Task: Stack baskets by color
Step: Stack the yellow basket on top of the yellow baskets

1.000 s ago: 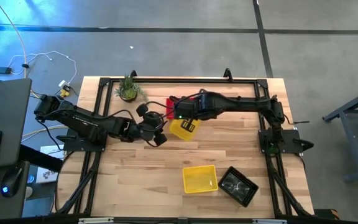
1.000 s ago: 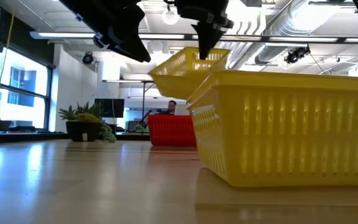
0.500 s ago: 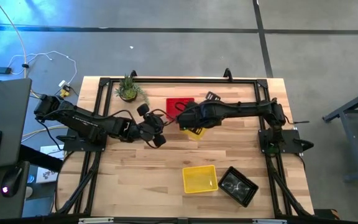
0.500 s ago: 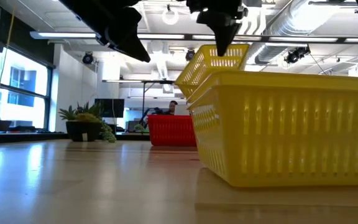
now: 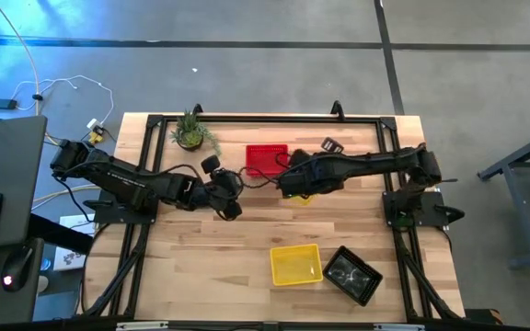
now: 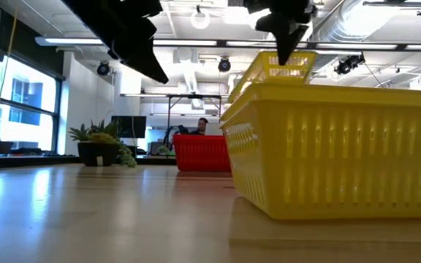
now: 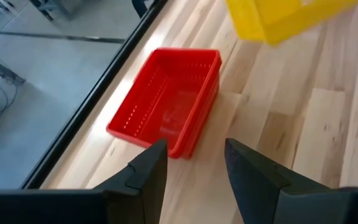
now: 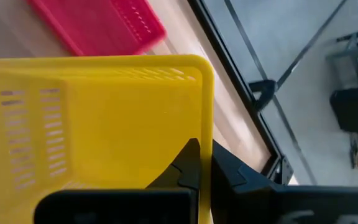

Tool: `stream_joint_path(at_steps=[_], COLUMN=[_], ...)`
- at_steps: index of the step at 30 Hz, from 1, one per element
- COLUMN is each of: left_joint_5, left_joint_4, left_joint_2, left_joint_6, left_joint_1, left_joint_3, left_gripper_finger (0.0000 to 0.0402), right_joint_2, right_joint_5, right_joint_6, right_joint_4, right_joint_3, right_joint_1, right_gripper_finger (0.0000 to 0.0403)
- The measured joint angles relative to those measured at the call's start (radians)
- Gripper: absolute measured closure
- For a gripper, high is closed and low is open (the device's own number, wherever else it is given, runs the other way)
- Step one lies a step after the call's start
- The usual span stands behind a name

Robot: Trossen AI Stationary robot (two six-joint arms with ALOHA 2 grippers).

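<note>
Nearest, on the wooden plank table [image 5: 201, 267], one yellow basket [image 5: 295, 264] of slotted plastic sits beside a black basket [image 5: 353, 274], rectangular and perforated. Farther back, the right gripper [image 8: 199, 163] has its jaws clamped on the rim of a second yellow basket [image 8: 98, 124], carried tilted above the table, mid-table. The left gripper [image 7: 193, 163] hovers with jaws part open, empty, just short of the red baskets [image 7: 166, 99], a nested stack at the far edge. Beyond, one potted plant [image 5: 190, 131] stands.

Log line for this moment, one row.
right gripper: shut on yellow basket, lifted | left gripper: open, empty, near red baskets | other yellow basket: on table
</note>
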Motion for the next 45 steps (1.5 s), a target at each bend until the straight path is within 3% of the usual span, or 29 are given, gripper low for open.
stream_joint_path(at_steps=[6,15,24,38,45], left_joint_5=[0.000,-0.002,-0.002,-0.003,-0.003], left_joint_4=[-0.045,-0.045,-0.054,-0.060,-0.067], left_joint_2=[0.000,0.000,0.000,0.000,0.000], left_joint_6=[-0.034,-0.034,-0.031,-0.032,-0.023], left_joint_1=[0.000,0.000,0.000,0.000,0.000], left_joint_3=[0.000,0.000,0.000,0.000,0.000], left_gripper_finger=[0.0257,0.0257,0.0257,0.0257,0.0257], right_joint_2=[-0.131,-0.366,-0.538,-0.414,-0.327], right_joint_5=[-0.034,-0.196,-0.292,-0.297,-0.374], right_joint_6=[0.147,0.419,0.744,1.069,1.196], right_joint_4=[0.009,0.101,0.384,0.686,0.791], right_joint_3=[-0.144,-0.374,-0.579,-0.622,-0.622], right_joint_1=[0.007,0.070,0.235,0.436,0.475], right_gripper_finger=[0.0403,0.0403,0.0403,0.0403,0.0403])
